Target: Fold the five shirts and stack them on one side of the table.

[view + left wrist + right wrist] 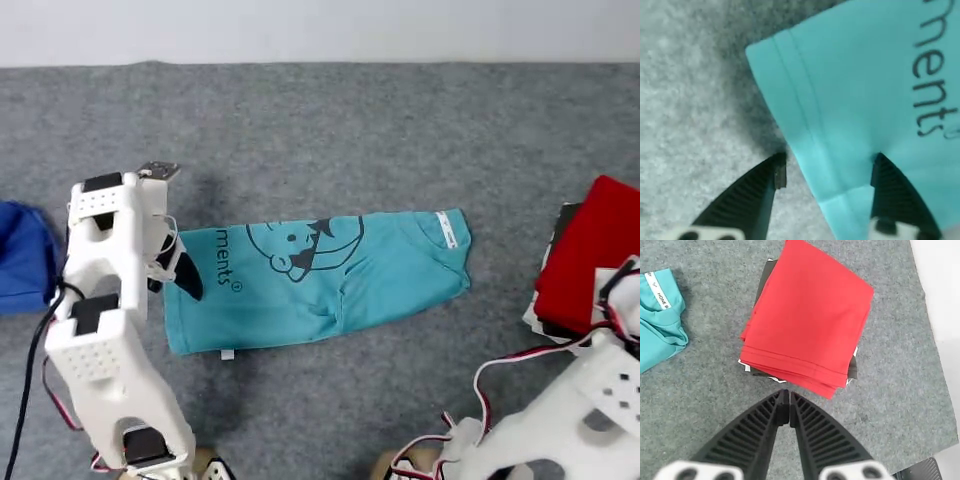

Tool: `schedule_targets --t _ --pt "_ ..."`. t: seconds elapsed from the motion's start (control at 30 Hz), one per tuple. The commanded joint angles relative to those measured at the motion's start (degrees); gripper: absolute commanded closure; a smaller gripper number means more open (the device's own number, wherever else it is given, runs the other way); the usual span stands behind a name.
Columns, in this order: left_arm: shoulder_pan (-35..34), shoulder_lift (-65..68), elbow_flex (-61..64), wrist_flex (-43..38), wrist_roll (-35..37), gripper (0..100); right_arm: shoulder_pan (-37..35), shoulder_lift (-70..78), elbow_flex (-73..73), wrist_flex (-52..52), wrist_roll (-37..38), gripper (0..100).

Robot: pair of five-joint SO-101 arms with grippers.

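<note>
Okay, far left first: a bunched blue shirt [20, 258] lies on the grey counter [350, 130], on the outer side of the left end effector [175, 265], apart from it and cut by the frame edge. The left end effector sits low at the hem end of the teal shirt [320, 275], jaws wide open, gripping nothing. In the left wrist view its fingers [760, 185] straddle the hem corner: one finger is over bare counter just beside the cloth edge, the other is over the teal fabric, and the stitched hem runs between them. The teal shirt is folded into a long strip lying flat, print and lettering up. It stretches from the left end effector toward the right one, and the collar end with its white neck label is nearer the right side.

A gap of bare counter follows, then the stack. A red shirt [807, 320], folded roughly square, lies on top of dark folded cloth [760, 371] that peeks out at the edges. The right end effector [789, 400] is over the counter just short of the stack's near edge, jaws pressed together and holding nothing. The teal collar end lies off to one side of it, apart from the stack.
</note>
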Motion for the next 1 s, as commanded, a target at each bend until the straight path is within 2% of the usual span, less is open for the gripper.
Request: schedule_targets --t 0.0,0.13,0.4,0.7,0.97 --pt "0.7 3.6 -6.6 2.7 3.8 72 -0.3 -0.7 -0.2 2.1 0.2 98.5" --pt "3.4 9.7 -13.2 6.4 5.9 76 -0.4 -0.5 -0.2 2.1 0.2 98.5" --pt "6.8 13.9 -17.8 6.8 6.1 99 -0.5 -0.7 -0.2 2.1 0.2 98.6" --pt "4.5 4.5 -17.8 9.8 5.8 100 -0.3 -0.9 -0.2 2.1 0.2 98.7" --pt "-7.2 -1.3 -17.9 10.5 -2.5 100 -0.3 -0.9 -0.2 2.1 0.2 98.7"
